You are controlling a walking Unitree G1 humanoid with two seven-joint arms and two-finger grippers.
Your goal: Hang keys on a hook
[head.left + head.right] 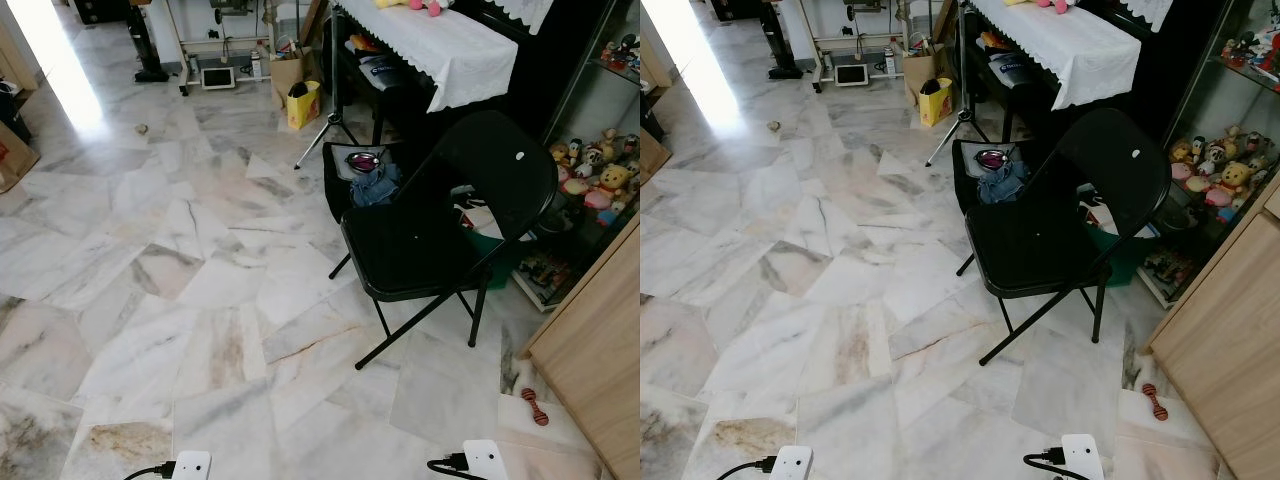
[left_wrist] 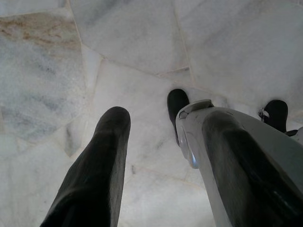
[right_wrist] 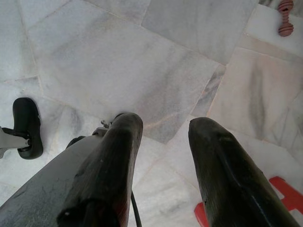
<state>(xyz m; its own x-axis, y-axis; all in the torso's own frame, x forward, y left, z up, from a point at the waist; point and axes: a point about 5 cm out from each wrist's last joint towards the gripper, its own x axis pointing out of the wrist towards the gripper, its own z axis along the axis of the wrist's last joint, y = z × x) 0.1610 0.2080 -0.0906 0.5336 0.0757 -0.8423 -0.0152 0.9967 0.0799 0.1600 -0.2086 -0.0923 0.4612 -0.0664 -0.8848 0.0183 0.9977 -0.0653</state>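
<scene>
Both arms hang low at my sides over the marble floor (image 1: 200,260). In the left wrist view my left gripper (image 2: 165,120) is open, with floor tiles, a black foot and part of a grey-white body between its black fingers (image 2: 102,165). My right gripper (image 3: 166,125) is open too, fingers (image 3: 222,165) apart over bare tile. The white wrist units of the two arms (image 1: 190,465) (image 1: 482,458) peek in at the bottom edge of the eye views. A black folding chair (image 1: 420,245) stands ahead to the right, its seat bare.
Behind the chair is a dark bag holding blue cloth (image 1: 372,180), then a piano under a white lace cover (image 1: 430,45). A wooden cabinet (image 1: 600,340) and a shelf of plush toys (image 1: 590,175) line the right. A red dumbbell toy (image 1: 540,408) lies near the cabinet.
</scene>
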